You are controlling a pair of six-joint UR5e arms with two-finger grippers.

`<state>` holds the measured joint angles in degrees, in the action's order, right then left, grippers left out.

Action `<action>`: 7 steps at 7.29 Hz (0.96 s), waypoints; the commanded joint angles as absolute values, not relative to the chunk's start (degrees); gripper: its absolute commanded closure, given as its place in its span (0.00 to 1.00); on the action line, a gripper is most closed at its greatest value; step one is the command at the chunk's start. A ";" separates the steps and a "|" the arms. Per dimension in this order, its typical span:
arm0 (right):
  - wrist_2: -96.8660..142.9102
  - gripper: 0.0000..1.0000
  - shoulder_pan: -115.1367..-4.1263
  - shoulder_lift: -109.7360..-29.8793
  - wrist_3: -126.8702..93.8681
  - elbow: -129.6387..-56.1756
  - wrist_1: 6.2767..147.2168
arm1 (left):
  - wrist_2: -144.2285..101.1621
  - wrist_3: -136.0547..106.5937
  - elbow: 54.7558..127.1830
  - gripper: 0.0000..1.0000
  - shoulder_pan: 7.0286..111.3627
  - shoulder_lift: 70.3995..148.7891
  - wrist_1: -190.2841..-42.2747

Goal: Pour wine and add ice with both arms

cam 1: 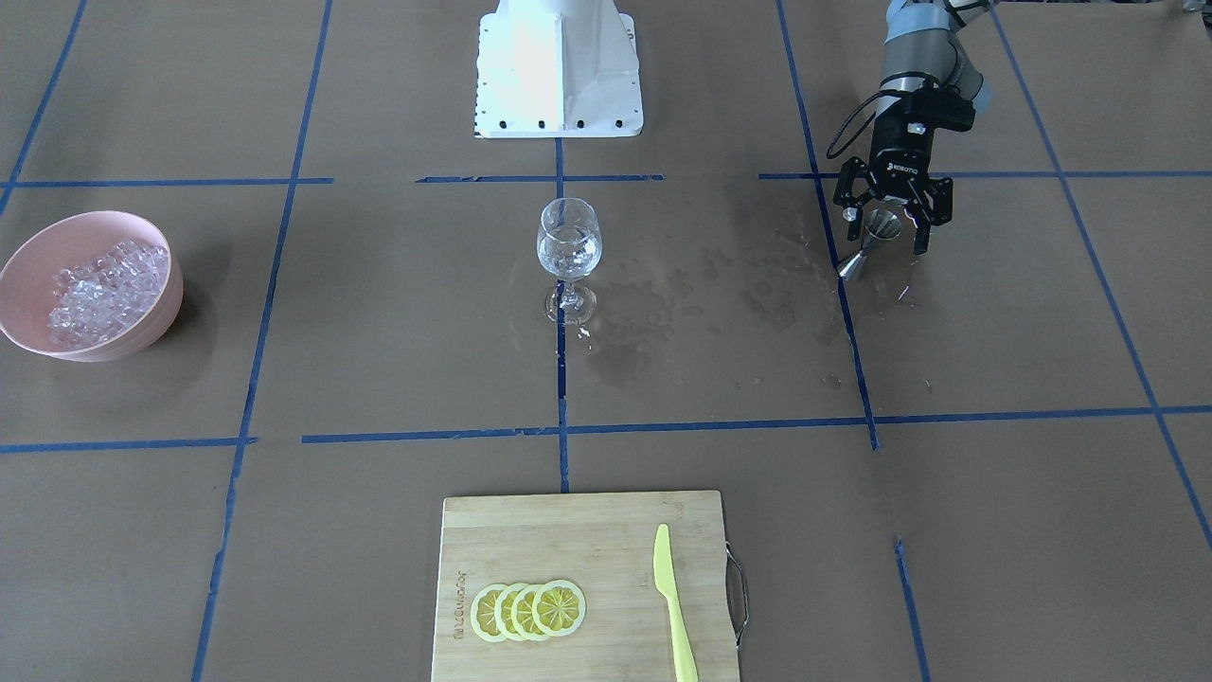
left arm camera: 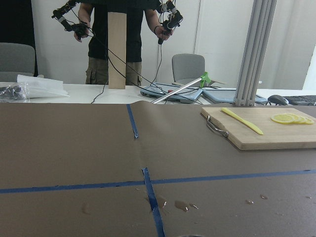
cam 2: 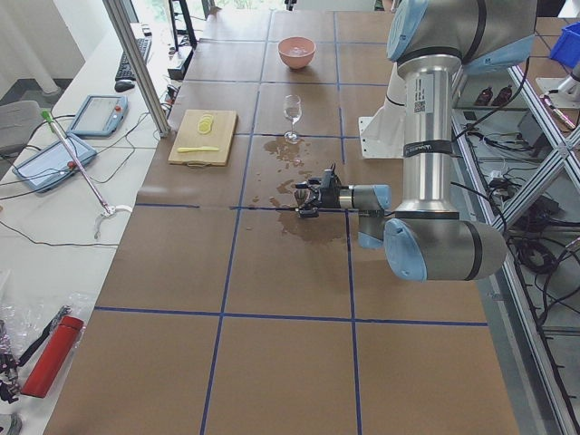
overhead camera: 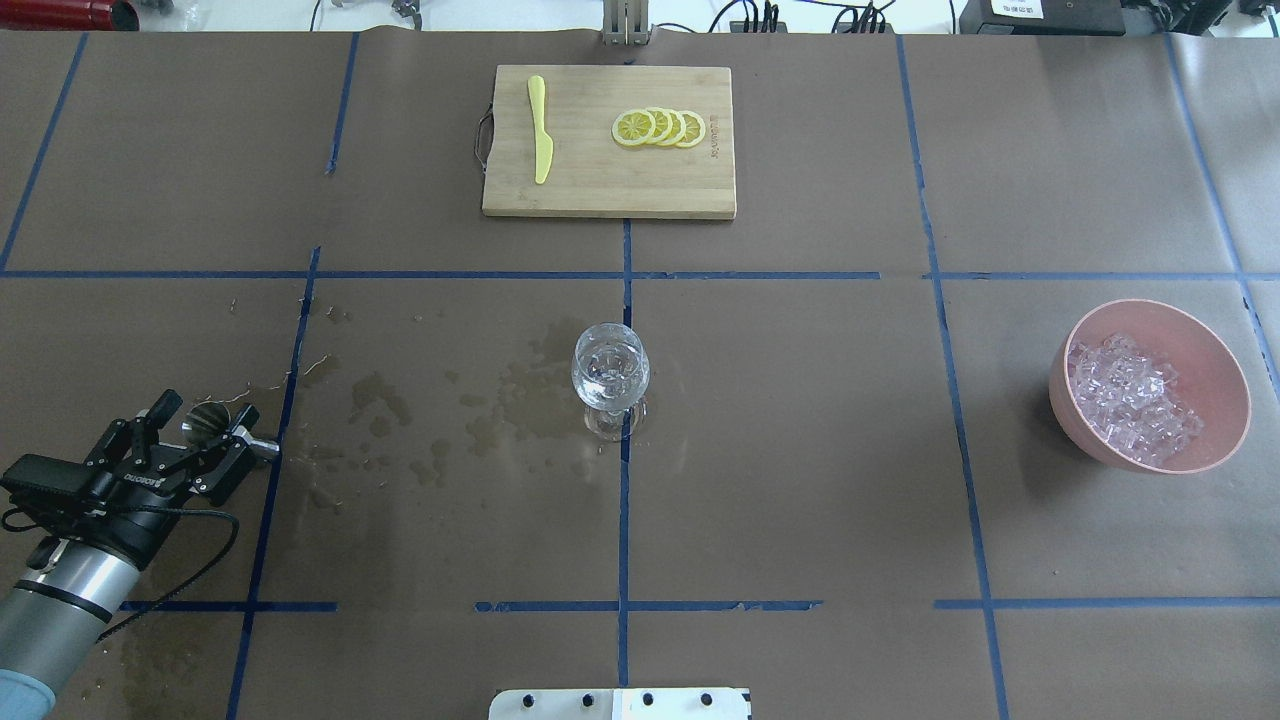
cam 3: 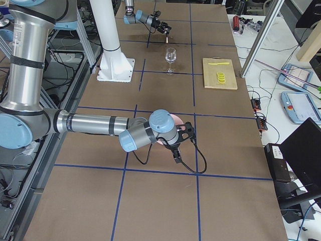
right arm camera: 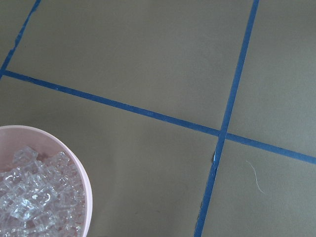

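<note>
Left tool (cam 1: 885, 230) spread around the jigger (cam 1: 866, 248), glass (cam 1: 569, 248) looks filled, so ice (cam 1: 104, 289) is next: right tool (cam 3: 179, 143), grip open, must dip into the bowl (cam 1: 80, 218) just beside it.

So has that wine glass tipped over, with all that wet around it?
No, upright: the wine glass stands on its foot, bowl above stem, in both table views.

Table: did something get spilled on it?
Yes. Dark wet splotches stain the brown paper, spreading from the foot of the wine glass toward the left gripper, which is open around a metal jigger. It looks like splashed liquid.
</note>
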<state>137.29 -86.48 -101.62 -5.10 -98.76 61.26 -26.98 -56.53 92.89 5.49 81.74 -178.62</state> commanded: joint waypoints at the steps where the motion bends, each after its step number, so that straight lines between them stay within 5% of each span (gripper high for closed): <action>1: 137.29 0.00 -86.48 -101.60 -5.10 -98.79 61.26 | -26.72 -56.08 93.34 0.00 5.54 81.74 -181.48; 7: 137.29 0.00 -86.48 -101.51 -5.10 -98.70 61.26 | -38.10 -35.44 99.05 0.01 11.73 80.68 -189.67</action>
<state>137.28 -86.49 -101.57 -5.10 -98.73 61.26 -33.45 -38.08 98.64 8.08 80.88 -189.77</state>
